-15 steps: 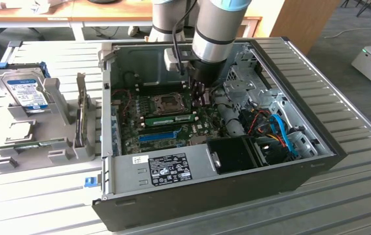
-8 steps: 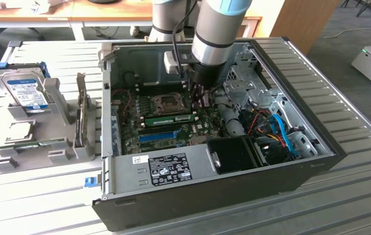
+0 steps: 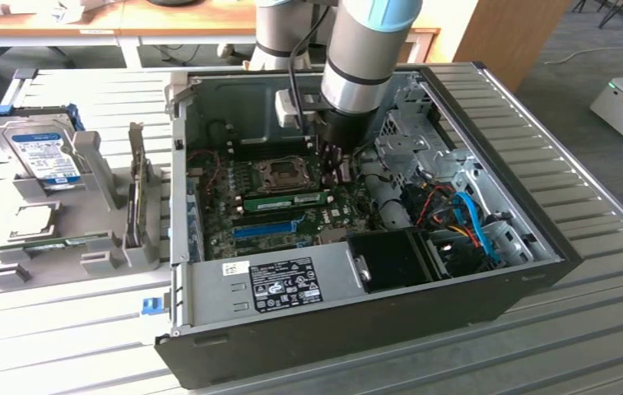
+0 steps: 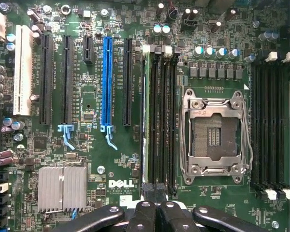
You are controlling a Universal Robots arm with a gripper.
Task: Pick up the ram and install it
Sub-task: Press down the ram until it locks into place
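The arm (image 3: 360,49) is hanging down into the open case (image 3: 344,321), and the gripper (image 4: 154,193) is hovering low over the motherboard (image 4: 87,159). Its jaws are pressing flat together, with nothing showing between them.

The ram (image 4: 146,111) is standing on edge in one slot of the bank that is running straight out ahead of the fingertips. It is sitting in the outermost slot of that bank, on the side away from the socket (image 4: 214,135). Its near end is lying just beside the tips, though I cannot tell whether they are touching it.

The socket is lying ahead of the jaws on one side of the bank. The blue slot (image 4: 107,82) is running parallel on the other side, a little apart from the ram. The heatsink (image 4: 62,188) is sitting near the jaws on the blue slot's side.

Outside the case, well apart from the jaws, a drive (image 3: 45,156) is standing upright in a grey rack (image 3: 91,164) on the table (image 3: 574,329).
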